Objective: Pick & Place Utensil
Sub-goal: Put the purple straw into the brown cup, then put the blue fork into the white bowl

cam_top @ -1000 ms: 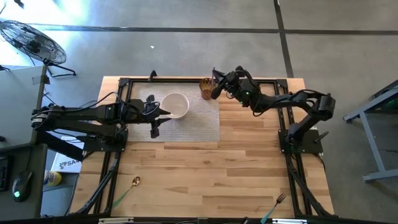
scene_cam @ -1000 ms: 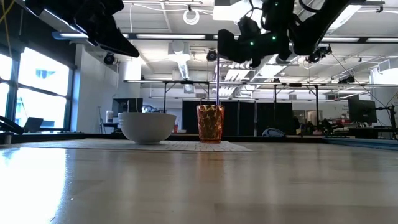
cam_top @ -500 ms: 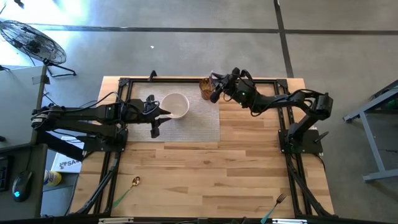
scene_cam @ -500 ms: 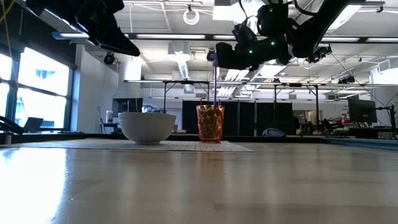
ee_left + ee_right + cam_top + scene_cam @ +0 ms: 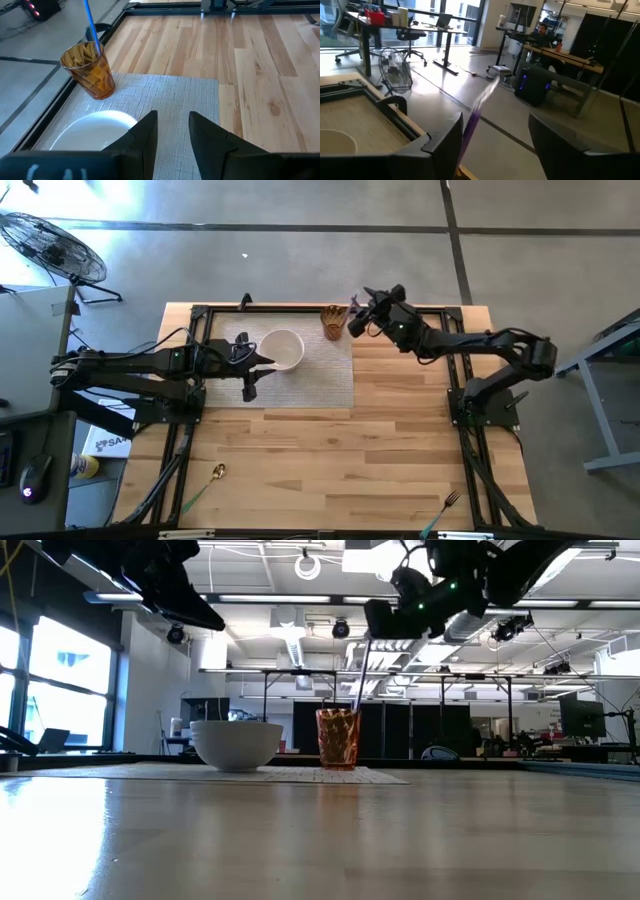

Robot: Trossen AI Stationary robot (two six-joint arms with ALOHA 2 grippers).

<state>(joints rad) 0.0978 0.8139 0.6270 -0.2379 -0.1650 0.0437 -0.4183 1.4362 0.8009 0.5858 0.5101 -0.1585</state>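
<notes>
A thin blue-handled utensil (image 5: 360, 675) is seen standing at a slant in the amber tumbler (image 5: 338, 739), its lower end inside the glass and its handle leaning up toward the right claw (image 5: 385, 620); which kind of utensil it is cannot be told. In the left wrist view the handle (image 5: 92, 27) rises out of the tumbler (image 5: 90, 70) past the rim. The right claw (image 5: 358, 315) is held above the tumbler (image 5: 333, 322), slightly toward 3 o'clock of it in the high view, with its fingers spread wide and nothing gripped; in the right wrist view the blurred purple-blue handle (image 5: 475, 117) shows between the two dark fingers (image 5: 442, 142) without touching either. The tumbler stands at the far right corner of a grey woven placemat (image 5: 320, 380), at about 12 o'clock on the worktop (image 5: 400, 450). A white bowl (image 5: 282, 348) sits on the same mat at 9 o'clock of the tumbler, near it but apart. The left claw (image 5: 250, 370) is held over the mat's left-middle part, just beside the bowl, raised off the surface in the low view (image 5: 185, 595); its fingers (image 5: 145, 135) are parted by a narrow gap and hold nothing. Well apart, near the worktop's 7 o'clock edge, a green-handled spoon with a gold bowl (image 5: 210, 478) is lying, and near 5 o'clock a green-handled fork (image 5: 442, 510).
</notes>
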